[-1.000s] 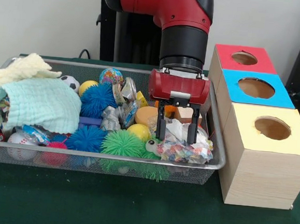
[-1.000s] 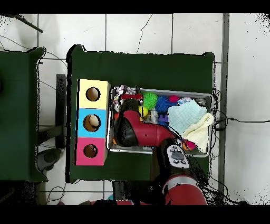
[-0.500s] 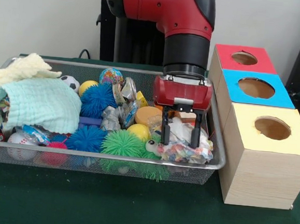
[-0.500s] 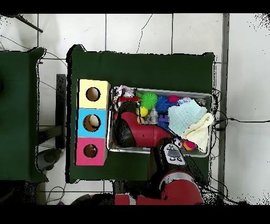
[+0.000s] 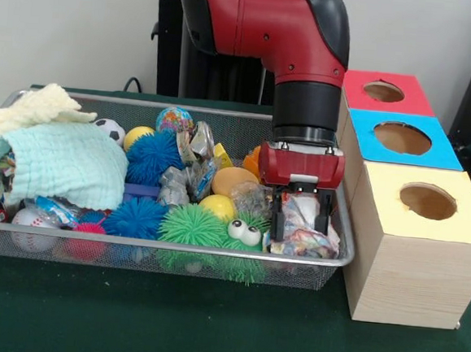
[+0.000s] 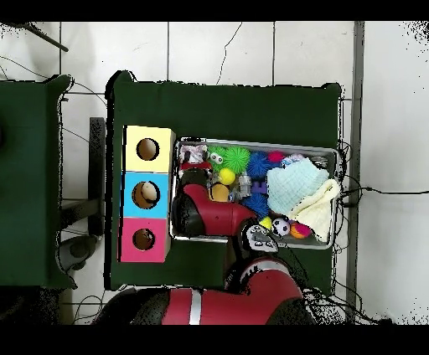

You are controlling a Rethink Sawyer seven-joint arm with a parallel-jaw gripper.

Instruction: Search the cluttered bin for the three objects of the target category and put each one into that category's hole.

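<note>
At the wire bin's [image 5: 131, 253] corner nearest the boxes, the gripper [image 5: 300, 222] is open over a crumpled printed wrapper [image 5: 303, 234], fingers straddling it from above. The yellow box's hole [image 5: 428, 201] is lying just beside, beyond the rim.

In the front view, the wire bin [image 5: 339, 253] sits on the worktop [image 5: 207, 329] with the row of three boxes [image 5: 414, 239] just beside its right end. Folded cloths [image 5: 61, 158] fill the bin's left end, spiky balls [image 5: 191, 224] lie along its front wall, and a crumpled packet [image 5: 303, 230] lies in its front right corner, with the gripper [image 5: 300, 222] down around it.
</note>
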